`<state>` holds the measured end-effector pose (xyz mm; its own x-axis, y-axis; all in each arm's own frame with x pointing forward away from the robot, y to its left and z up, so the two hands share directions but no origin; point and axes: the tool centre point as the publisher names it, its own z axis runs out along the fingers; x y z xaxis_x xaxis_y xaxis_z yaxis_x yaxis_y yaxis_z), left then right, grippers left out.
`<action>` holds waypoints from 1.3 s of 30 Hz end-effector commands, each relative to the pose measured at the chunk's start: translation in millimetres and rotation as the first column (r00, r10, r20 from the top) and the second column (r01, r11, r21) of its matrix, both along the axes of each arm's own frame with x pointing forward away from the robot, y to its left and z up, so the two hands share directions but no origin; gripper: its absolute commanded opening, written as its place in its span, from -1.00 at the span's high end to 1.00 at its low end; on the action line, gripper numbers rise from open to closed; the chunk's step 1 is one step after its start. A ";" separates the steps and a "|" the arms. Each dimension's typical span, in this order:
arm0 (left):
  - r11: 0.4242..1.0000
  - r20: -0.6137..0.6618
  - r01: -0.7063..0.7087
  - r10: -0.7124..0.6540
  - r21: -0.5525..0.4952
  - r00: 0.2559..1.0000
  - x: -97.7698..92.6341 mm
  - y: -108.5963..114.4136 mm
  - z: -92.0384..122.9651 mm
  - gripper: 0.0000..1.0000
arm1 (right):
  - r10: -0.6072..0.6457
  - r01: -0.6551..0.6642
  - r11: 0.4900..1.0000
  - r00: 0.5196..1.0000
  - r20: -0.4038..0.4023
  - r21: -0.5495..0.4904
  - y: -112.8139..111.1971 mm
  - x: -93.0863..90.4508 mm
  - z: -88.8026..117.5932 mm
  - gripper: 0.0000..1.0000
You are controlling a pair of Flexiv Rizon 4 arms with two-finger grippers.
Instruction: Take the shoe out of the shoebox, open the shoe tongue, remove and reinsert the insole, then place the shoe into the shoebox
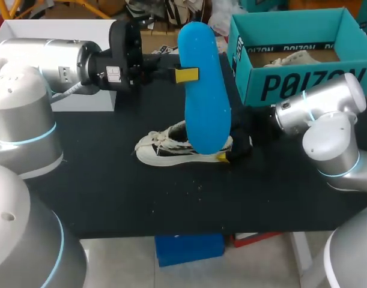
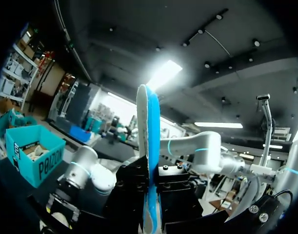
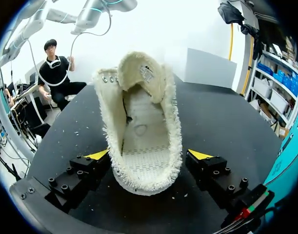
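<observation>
A white canvas shoe (image 1: 165,149) lies on its sole in the middle of the black table (image 1: 111,198), toe toward my left arm. My left gripper (image 1: 182,75) is shut on a blue insole (image 1: 204,90) and holds it upright above the shoe. In the left wrist view the insole (image 2: 149,141) stands edge-on between the fingers. My right gripper (image 1: 230,150) is open at the shoe's heel. In the right wrist view the shoe (image 3: 144,141) sits between the yellow tips of the right gripper (image 3: 149,154), which stand just clear of its sides, and the tongue (image 3: 141,73) is raised.
The teal shoebox (image 1: 291,84) stands open at the back right, next to my right arm, with a second pale shoe (image 1: 297,59) inside. A white box (image 1: 33,30) sits at the back left behind my left arm.
</observation>
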<state>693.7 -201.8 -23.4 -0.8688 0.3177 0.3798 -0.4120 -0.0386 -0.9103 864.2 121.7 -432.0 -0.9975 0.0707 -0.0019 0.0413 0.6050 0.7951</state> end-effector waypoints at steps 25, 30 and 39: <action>1.000 0.001 -0.005 0.005 0.000 1.000 -1.2 -1.0 -0.6 1.00 | 0.074 -0.067 0.740 0.997 -0.017 -0.670 -0.3 -5.6 25.4 -1.00; 1.000 0.001 -0.005 0.005 0.000 1.000 -1.2 -1.0 -0.6 1.00 | 0.083 -0.083 0.726 0.996 -0.033 -0.682 2.7 -6.6 22.7 -1.00; 1.000 0.001 -0.005 0.005 0.000 1.000 -1.2 -1.0 -0.6 1.00 | 0.076 -0.088 0.686 0.996 -0.049 -0.722 3.4 -9.8 18.5 -1.00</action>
<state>693.2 -201.5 -23.3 -0.8691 0.3170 0.3797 -0.4119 -0.0388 -0.9104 854.7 121.0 -413.2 -0.9996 -0.0292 -0.0043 -0.0294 0.9764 0.2140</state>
